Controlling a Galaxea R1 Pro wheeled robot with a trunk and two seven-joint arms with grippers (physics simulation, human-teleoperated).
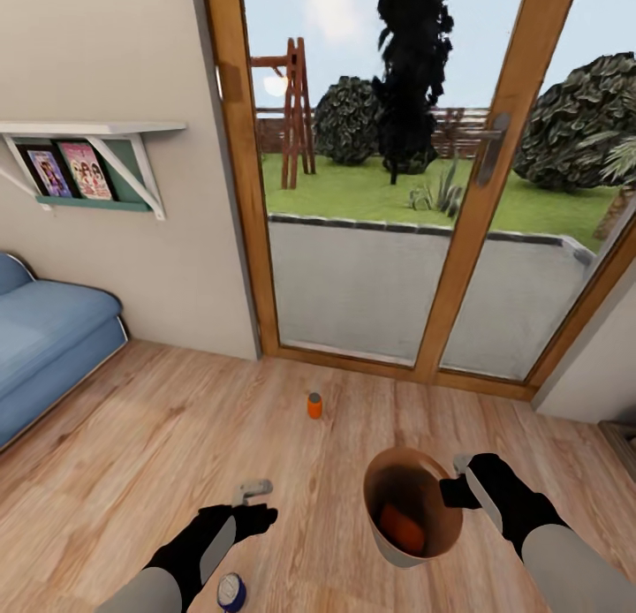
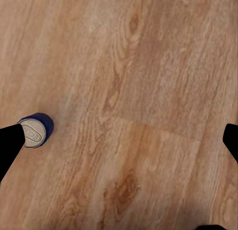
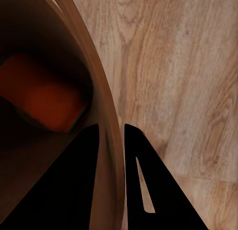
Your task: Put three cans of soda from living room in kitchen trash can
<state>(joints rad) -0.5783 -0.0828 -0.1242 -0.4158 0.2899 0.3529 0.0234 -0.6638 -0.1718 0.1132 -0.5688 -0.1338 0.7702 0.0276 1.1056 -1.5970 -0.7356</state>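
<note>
Head view: the blue sofa (image 1: pixel 40 344) is running off the left edge, and the dark blue soda can (image 1: pixel 231 592) is being cut by the bottom edge just right of the left forearm. The orange can (image 1: pixel 402 529) lying inside the trash can (image 1: pixel 442 529) is showing only in part, its label too dim to read. The covers on the shelf (image 1: pixel 84 129) are too small to make out. Right wrist view: the gripper's inner finger (image 3: pixel 74 190) is disappearing into the bin's shadow.

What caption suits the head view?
Right fingers pinch the bin's rim, one orange can inside; another orange can stands ahead.
</note>
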